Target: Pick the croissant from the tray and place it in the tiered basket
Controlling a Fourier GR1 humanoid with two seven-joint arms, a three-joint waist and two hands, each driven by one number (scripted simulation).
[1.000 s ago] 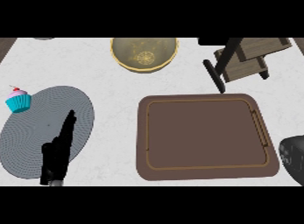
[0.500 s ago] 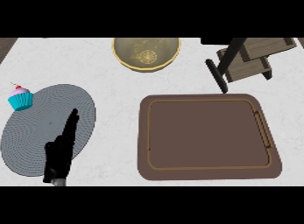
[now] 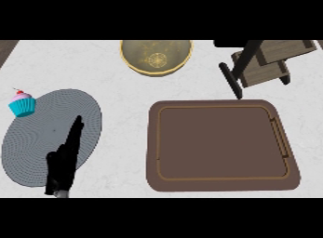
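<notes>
White counter (image 3: 123,93) fills your view: brown tray (image 3: 222,183) lower right, tiered basket (image 3: 263,62) upper right. Your left hand (image 3: 64,160) rests lower left, fingers straight, holding nothing.

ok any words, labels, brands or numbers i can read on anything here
None: no readable text anywhere.
Tray: plain brown, no label.
Cupcake: no print on its wrapper.
Bowl: only a spoked pattern inside, not lettering.
Round mat and tiered basket: unmarked.
</notes>
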